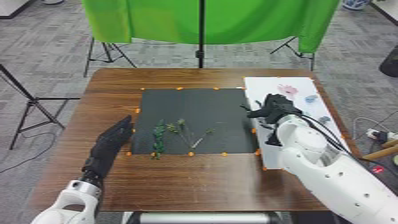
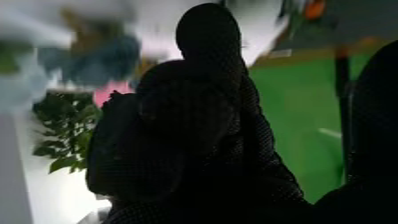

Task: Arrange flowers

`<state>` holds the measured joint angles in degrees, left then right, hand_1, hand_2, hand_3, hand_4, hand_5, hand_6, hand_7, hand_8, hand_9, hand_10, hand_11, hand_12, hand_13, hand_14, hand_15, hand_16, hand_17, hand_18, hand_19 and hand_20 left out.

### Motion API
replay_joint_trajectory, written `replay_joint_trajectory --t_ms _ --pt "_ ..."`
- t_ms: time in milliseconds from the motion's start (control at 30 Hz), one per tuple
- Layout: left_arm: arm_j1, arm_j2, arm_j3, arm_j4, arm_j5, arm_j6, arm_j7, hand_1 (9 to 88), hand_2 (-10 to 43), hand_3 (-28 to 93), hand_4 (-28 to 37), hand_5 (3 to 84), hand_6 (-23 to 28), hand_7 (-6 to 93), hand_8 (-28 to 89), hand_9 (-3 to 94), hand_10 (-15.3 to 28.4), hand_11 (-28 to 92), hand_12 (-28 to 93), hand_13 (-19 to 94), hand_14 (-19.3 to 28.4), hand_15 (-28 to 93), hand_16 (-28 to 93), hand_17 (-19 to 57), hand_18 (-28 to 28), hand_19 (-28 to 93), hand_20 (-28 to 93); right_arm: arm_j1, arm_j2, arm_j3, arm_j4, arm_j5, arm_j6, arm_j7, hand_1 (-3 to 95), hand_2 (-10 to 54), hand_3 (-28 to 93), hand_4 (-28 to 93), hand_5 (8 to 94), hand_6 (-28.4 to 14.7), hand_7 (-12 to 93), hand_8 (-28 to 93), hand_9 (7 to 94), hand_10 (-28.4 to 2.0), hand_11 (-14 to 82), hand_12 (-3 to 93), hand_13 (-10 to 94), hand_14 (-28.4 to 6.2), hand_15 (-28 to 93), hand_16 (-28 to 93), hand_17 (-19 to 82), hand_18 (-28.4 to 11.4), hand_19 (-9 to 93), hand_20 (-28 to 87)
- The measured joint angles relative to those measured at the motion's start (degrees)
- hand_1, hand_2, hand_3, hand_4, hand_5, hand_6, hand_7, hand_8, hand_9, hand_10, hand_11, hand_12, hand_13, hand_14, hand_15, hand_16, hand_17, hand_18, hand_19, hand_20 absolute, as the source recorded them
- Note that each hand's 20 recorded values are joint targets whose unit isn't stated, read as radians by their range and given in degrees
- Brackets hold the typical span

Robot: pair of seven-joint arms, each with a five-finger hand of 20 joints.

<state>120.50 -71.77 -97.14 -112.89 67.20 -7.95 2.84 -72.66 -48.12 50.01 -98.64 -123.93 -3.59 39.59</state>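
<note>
In the head view, my left hand is held open, fingers straight, by the dark mat's left edge. On the mat lie a leafy green stem, a thin sprig and a smaller one. My right hand is over the white board, near a pink flower and a pale blue one. In the right wrist view my right hand has its fingers curled closed; beside it are green leaves, blue petals and a pink bloom.
The brown table surrounds the mat, whose edges carry small orange markers. Another bluish flower lies on the board, close to my right forearm. Beyond the table's far edge hangs a green cloth on a stand.
</note>
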Motion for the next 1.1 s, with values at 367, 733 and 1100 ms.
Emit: replay_joint_trajectory --t_ms 367,733,1100 --pt "-0.05 -0.02 -0.18 -0.08 0.01 -0.26 -0.40 25.5 -2.0 62 -20.3 32.2 4.6 0.1 -3 29.6 10.2 3 15 22 13.5 4 4 -0.1 10.4 0 15 4.00 -0.91 -7.92 3.02 -11.39 2.25 -0.09 61.7 -9.5 48 -8 80.0 -2.5 27 27 90.1 -11.9 43.7 27.5 94 -2.5 62 26 73 -8.1 93 51" --pt "-0.02 -0.12 -0.21 -0.14 0.01 -0.52 -0.47 25.6 -2.0 62 -20.1 32.3 5.0 -0.3 -3 29.6 10.3 3 15 22 13.5 4 4 -0.1 10.4 0 15 -1.13 -1.72 -1.91 2.04 -3.90 13.10 -1.69 60.5 -9.5 54 -7 80.0 -2.8 30 26 90.8 -11.2 45.5 27.5 94 -2.4 65 25 74 -8.9 93 55" --pt "-0.10 -0.12 -0.21 -0.10 0.09 -1.00 -0.49 25.6 -1.8 62 -20.2 32.3 5.1 -0.3 -3 29.5 10.3 3 15 22 13.7 4 4 -0.3 10.5 0 15 -5.17 -0.37 1.91 -10.75 -0.54 17.06 -3.06 59.5 -9.5 55 -6 80.3 -3.2 30 26 91.0 -11.1 45.5 27.2 94 -2.4 66 25 74 -8.6 93 55"
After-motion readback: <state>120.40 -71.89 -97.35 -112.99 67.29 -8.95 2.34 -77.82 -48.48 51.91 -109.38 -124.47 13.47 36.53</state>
